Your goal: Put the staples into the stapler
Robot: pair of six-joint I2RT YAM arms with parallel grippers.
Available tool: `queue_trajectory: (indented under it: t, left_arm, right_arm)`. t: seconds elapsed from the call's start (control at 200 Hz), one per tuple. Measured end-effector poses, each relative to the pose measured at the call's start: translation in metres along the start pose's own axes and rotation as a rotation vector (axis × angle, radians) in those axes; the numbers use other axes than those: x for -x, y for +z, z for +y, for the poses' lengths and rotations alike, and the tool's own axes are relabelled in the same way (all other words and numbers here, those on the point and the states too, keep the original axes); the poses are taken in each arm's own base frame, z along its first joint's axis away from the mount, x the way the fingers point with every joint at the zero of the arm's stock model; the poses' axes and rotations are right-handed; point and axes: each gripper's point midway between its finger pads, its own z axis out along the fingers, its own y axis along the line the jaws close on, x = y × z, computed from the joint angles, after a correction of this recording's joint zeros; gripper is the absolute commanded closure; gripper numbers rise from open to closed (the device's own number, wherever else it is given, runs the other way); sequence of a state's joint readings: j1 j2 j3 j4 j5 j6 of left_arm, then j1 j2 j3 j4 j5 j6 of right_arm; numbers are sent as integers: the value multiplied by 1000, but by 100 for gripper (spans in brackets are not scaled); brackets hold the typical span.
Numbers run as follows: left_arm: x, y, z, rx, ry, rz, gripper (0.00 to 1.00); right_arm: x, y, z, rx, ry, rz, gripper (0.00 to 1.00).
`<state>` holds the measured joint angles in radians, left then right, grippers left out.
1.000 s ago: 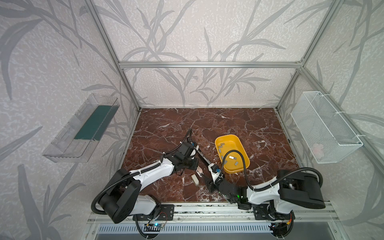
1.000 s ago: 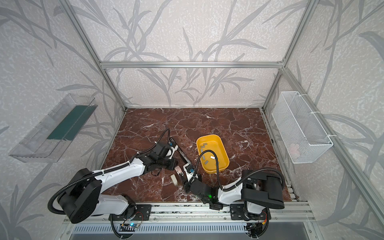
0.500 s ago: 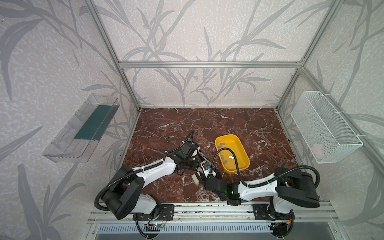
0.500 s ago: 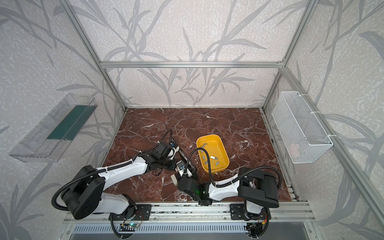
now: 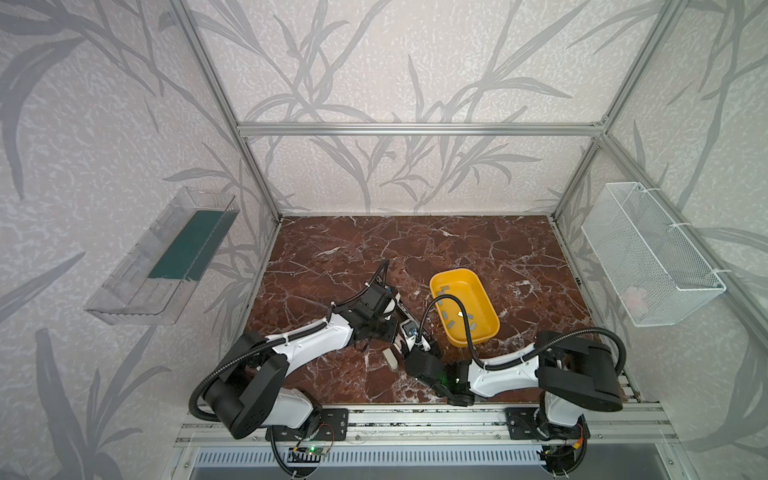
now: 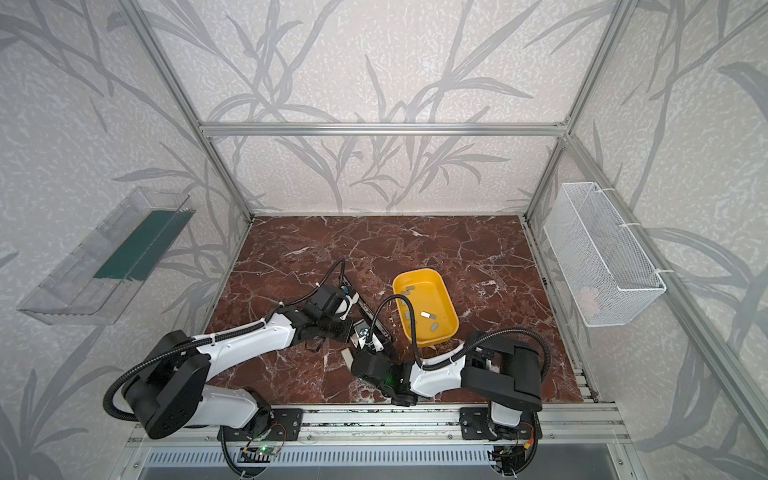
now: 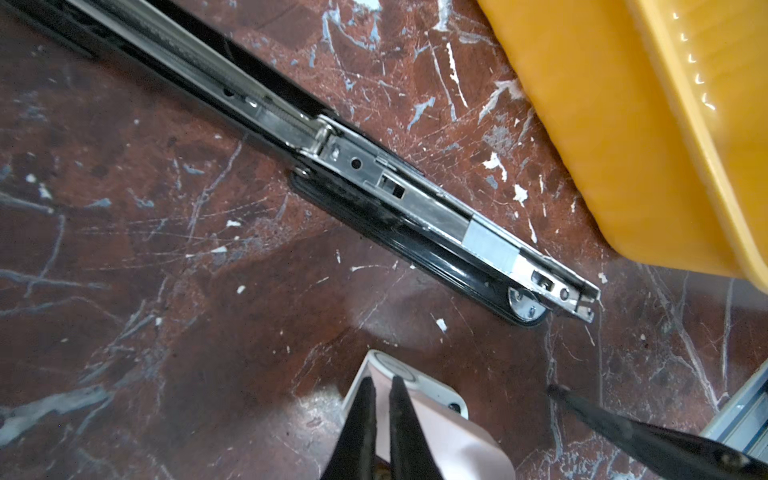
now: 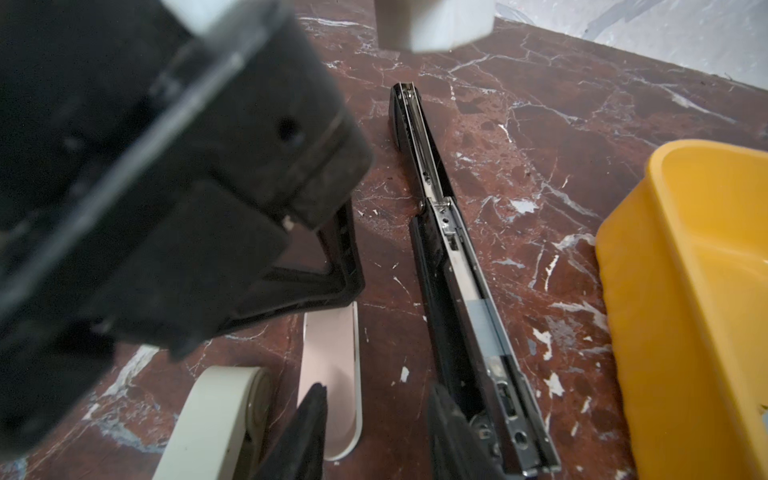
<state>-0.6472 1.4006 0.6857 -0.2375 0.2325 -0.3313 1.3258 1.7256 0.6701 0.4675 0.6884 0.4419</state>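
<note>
The long black stapler (image 7: 374, 195) (image 8: 453, 270) (image 5: 409, 318) (image 6: 368, 309) lies opened flat on the marble, its metal magazine facing up. A short grey strip of staples (image 7: 492, 241) (image 8: 484, 328) sits in the channel. More staples (image 5: 461, 314) (image 6: 428, 314) lie loose in the yellow tray (image 5: 486, 332) (image 6: 446, 328) (image 7: 602, 124) (image 8: 685, 291). My left gripper (image 7: 382, 380) (image 5: 384, 347) (image 6: 343, 345) is shut, its tips over the far end of a small pink stapler (image 7: 432, 419) (image 8: 332, 353) (image 5: 390, 358). My right gripper (image 8: 380, 409) (image 5: 417, 347) (image 6: 365, 349) is open between the pink stapler and the black stapler's near end.
A white rounded piece (image 8: 216, 415) lies beside the pink stapler. The tray stands just right of the black stapler. A wire basket (image 5: 648, 257) hangs on the right wall, a clear shelf (image 5: 166, 257) on the left. The aluminium rail (image 5: 415, 419) runs along the front edge.
My right arm has swung left and brought its gripper to the black stapler's near end, with the jaws a little narrower. The left gripper has barely moved and stays shut.
</note>
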Motion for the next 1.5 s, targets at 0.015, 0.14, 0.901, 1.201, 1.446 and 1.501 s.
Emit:
queue_trajectory:
  t: [0.015, 0.14, 0.901, 1.201, 1.446, 1.501]
  left_arm:
    - [0, 0, 0, 0, 0, 0, 89]
    - [-1, 0, 0, 1, 0, 2, 89]
    - [0, -1, 0, 3, 2, 0, 89]
    - [-1, -2, 0, 9, 5, 2, 89]
    - [-1, -3, 0, 11, 5, -2, 87]
    - [1, -5, 0, 12, 7, -13, 84]
  right_arm:
    - [0, 0, 0, 0, 0, 1, 60]
    - [0, 3, 3, 3, 7, -1, 61]
    - [-6, 10, 19, 38, 55, -22, 64]
    - [-33, 10, 5, 2, 5, 38, 65]
    - [-42, 0, -6, 20, -1, 32, 61]
    - [-42, -4, -11, 21, 5, 25, 61]
